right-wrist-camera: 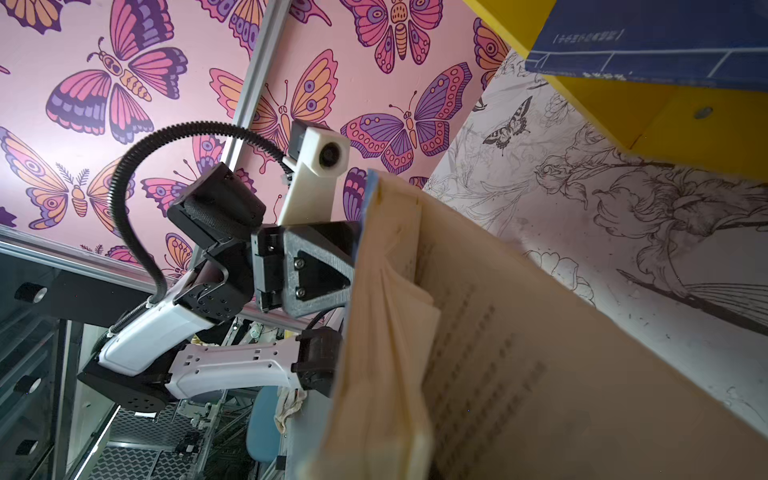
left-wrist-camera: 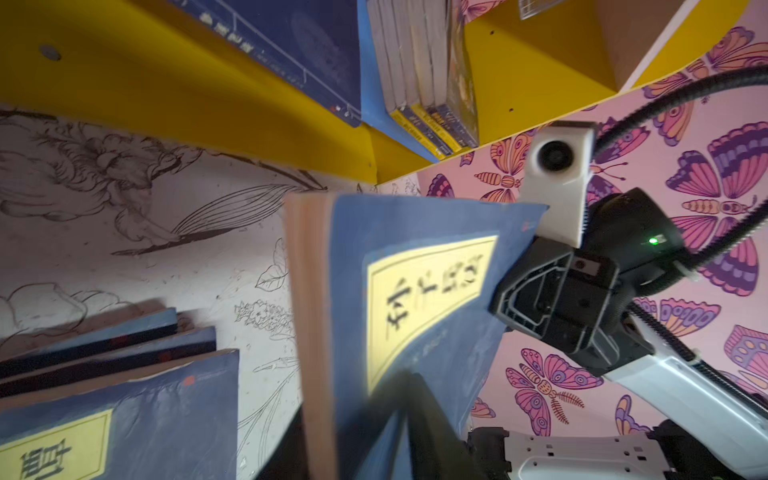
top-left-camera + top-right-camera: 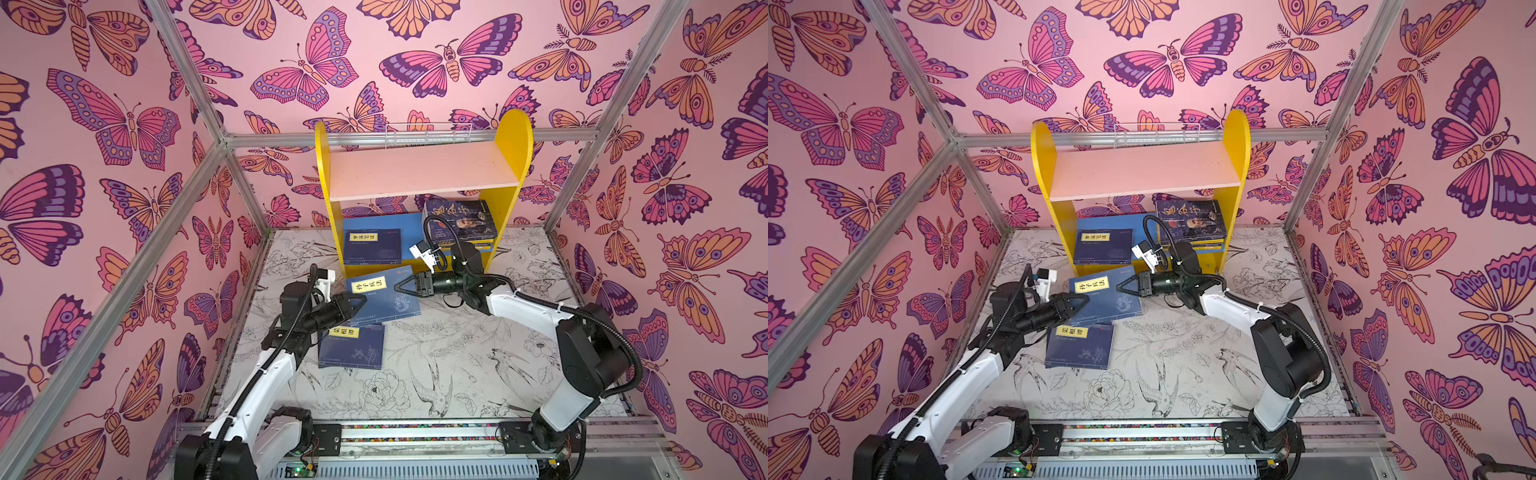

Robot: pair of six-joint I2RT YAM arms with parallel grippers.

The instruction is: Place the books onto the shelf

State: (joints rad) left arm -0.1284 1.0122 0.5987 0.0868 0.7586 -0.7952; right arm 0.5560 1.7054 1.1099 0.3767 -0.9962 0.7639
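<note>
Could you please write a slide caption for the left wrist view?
Left gripper and right gripper hold a navy book before the shelf.

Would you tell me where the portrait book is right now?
In both top views the portrait book tops the stack at the right end of the shelf, on its lower tier.

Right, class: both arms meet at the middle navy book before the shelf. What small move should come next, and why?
Probably ease the navy book toward the lower board of the shelf. The left gripper and right gripper appear shut on opposite edges, the book looks lifted, and bare board shows between the flat book and the stack.
</note>
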